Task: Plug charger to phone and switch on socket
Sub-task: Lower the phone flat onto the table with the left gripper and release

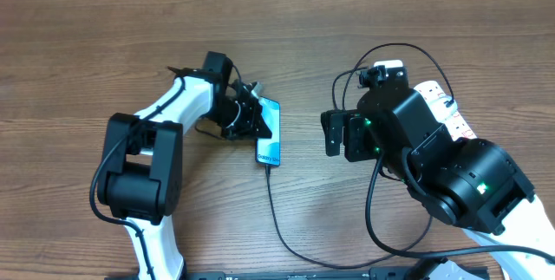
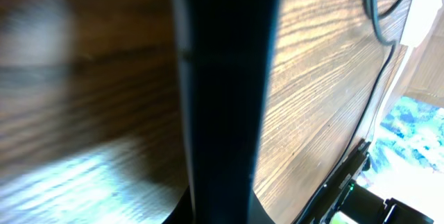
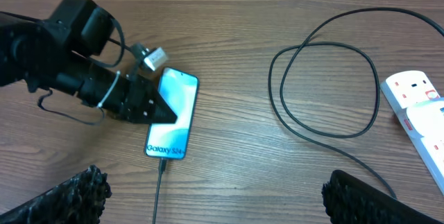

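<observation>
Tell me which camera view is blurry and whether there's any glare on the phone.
Left wrist view: badly out of focus, a dark blurred band down the middle, table grain smeared on the left, sharper right. Overhead view: sharp, evenly lit, phone screen bright without glare. Right wrist view: phone and cable crisp, no glare.

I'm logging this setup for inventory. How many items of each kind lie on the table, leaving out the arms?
Smartphone: 1
Black charger cable: 1
White power strip: 1
Total: 3
</observation>
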`<state>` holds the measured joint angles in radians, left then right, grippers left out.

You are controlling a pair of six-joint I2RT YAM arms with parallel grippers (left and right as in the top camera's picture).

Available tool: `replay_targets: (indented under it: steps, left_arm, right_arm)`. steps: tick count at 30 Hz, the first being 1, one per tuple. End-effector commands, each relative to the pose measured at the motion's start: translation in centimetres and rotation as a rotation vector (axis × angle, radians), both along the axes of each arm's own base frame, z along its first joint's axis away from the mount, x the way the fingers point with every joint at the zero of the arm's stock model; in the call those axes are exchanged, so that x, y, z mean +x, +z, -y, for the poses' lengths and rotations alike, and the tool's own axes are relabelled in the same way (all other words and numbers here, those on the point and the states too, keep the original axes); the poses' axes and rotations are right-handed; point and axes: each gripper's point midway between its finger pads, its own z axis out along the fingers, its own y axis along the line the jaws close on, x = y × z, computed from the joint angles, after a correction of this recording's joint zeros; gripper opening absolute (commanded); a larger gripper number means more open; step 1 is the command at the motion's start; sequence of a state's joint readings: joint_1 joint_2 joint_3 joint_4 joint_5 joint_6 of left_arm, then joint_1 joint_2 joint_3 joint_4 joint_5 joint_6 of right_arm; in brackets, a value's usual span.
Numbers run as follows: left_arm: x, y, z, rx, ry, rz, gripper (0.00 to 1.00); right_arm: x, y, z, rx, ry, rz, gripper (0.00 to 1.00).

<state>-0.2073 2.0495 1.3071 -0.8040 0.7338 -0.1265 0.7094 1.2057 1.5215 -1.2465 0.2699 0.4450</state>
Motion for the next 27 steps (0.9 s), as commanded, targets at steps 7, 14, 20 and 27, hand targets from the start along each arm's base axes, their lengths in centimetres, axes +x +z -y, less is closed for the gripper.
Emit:
replay_targets:
  steps: [7, 14, 20, 27]
  left_arm:
    - [0.4, 0.9, 0.0, -0.193, -0.052, 0.101, 0.07]
    - [-1.0, -0.4, 0.0, -0.219, -0.058, 0.090, 0.14]
    - [-1.8, -1.2, -1.2, -0.219, -0.035, 0.067, 0.15]
    - [-2.4, -1.8, -1.8, -0.216, -0.018, 0.052, 0.34]
  right_arm:
    - [0.2, 0.7, 0.1, 0.005, -0.010, 0.022, 1.00]
    - [0.2, 0.7, 0.2, 0.004, -0.011, 0.023, 1.00]
    - [0.2, 0.7, 0.1, 0.003, -0.012, 0.022, 1.00]
    - [0.6, 0.6, -0.2, 0.007, -0.012, 0.027, 1.00]
